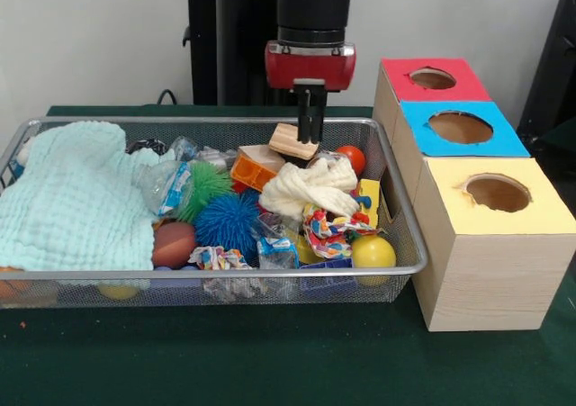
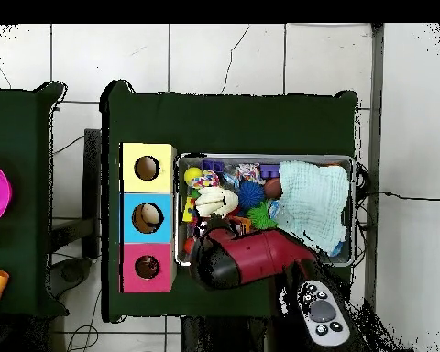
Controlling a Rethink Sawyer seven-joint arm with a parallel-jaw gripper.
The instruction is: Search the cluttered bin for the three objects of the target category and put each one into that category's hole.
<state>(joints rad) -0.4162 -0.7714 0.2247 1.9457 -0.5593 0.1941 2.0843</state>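
End effector (image 1: 310,136) hangs low over the far side of the wire basket (image 1: 270,270), its closed tips above a small wooden block (image 1: 292,141). Red-topped hole (image 1: 433,78) sits well right; a mint cloth (image 1: 76,199) covers the basket's left.

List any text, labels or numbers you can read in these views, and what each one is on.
No text can be read in either view.
Plastic wrapper in the bin: blue and white print, too blurred to read.
Boxes with red, blue and yellow holes: colour only, no words or numbers.
Arm's control pad: buttons, no legible marks.
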